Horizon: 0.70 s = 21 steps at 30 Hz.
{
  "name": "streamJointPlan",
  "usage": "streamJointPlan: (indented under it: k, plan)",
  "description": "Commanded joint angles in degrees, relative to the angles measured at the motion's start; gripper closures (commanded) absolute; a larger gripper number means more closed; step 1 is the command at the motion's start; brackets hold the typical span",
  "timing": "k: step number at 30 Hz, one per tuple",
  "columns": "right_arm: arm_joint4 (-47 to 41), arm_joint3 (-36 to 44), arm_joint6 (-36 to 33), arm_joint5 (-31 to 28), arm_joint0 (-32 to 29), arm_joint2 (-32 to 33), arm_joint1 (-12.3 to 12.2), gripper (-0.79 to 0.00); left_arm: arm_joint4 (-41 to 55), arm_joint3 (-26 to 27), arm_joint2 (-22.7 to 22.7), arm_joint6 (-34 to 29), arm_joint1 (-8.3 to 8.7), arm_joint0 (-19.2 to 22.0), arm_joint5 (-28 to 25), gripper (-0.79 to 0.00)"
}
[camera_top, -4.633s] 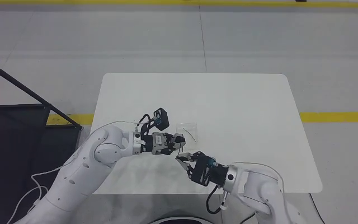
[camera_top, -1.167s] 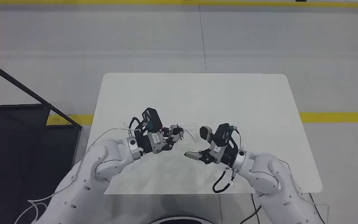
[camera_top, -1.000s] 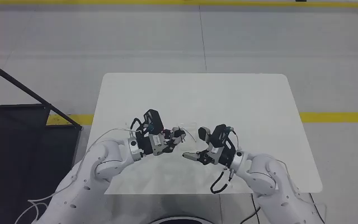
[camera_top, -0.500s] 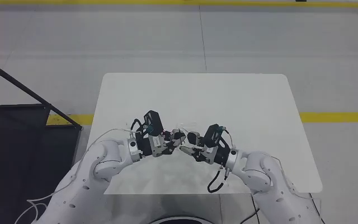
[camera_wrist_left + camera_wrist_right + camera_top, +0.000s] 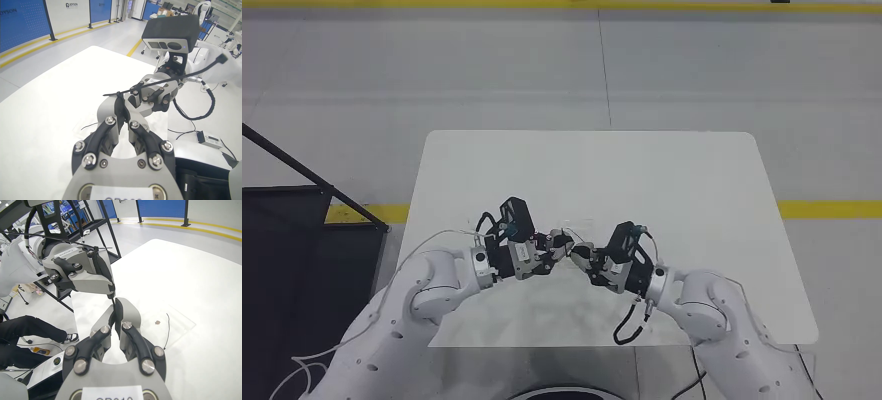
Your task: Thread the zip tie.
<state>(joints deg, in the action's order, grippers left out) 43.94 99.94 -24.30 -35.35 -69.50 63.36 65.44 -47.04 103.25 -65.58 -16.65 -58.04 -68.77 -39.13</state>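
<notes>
Left tool [image 5: 122, 111] is clenched on the black zip tie [image 5: 170, 78], which is held above the white table [image 5: 672, 180], left of centre, with its long strap stuck out sideways. Right tool [image 5: 115, 311] is met tip to tip and pinched on the tie's lower end. A thin black strand [image 5: 168, 328] is seen lying on the table.

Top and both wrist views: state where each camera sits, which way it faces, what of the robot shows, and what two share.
Top view: above the arms, facing down at the white rectangular table; both arms show, meeting over its near half.
Left wrist view: on the left wrist, looking along the left end effector toward the other arm's.
Right wrist view: on the right wrist, looking along the right end effector back at the left one.
Shared: both wrist views show the thin black plastic zip tie where the end effectors meet.
</notes>
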Motion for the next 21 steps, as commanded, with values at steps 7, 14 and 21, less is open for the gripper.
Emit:
streamJointPlan:
  k: [7, 14, 21]
  plan:
    - [-1.84, -0.52, -0.28, -1.61, 0.23, 0.25, -0.17, 0.0, -0.35, -0.03, 0.03, 0.1, -0.12, -0.07, -0.02, 0.0]
    - [-3.04, -0.89, -0.53, -1.9, 0.47, 0.29, -0.26, 0.0, 0.22, -0.37, -0.29, 0.09, -0.17, -0.06, -0.4, -0.705]
    - [-3.84, -1.08, -0.69, -1.92, 0.53, 0.39, -0.36, 0.0, 0.6, -0.3, -0.75, -0.29, -0.16, -0.15, -0.56, -0.785]
